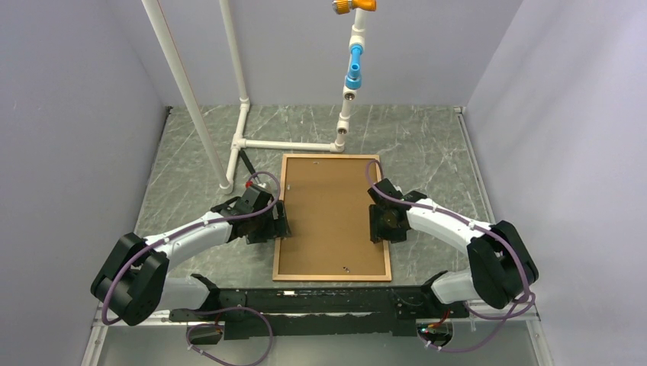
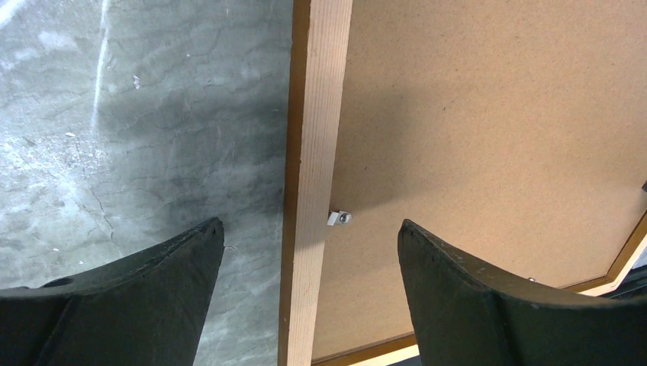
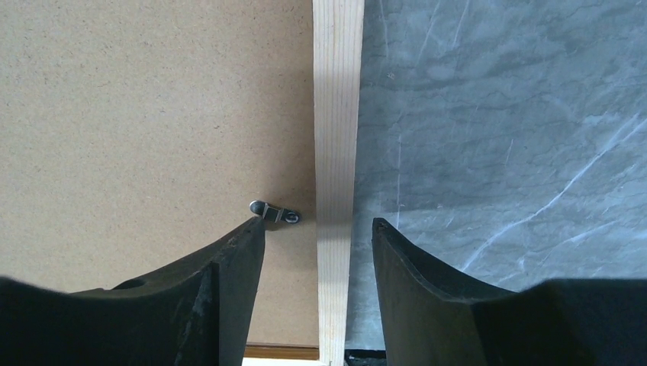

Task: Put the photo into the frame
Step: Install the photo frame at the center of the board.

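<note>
Lying face-down midway across the bench [image 1: 435, 152], the thin orange-brown wooden frame [image 1: 332, 277] carries a plain brown backing board [image 1: 332, 213]. The glossy building photo is unseen, presumably beneath. Left gripper [image 2: 309, 236] and right gripper [image 3: 319, 229] straddle opposite rails, jaws apart, holding nothing. Judged nearly complete, with securing the board left.

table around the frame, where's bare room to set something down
Bare table lies right of the frame, at its far half, out to the side wall, and along the far edge right of the pipe stand. Crowded: both long rails, straddled by the left gripper and right gripper, and the far-left corner with the pipes.
</note>
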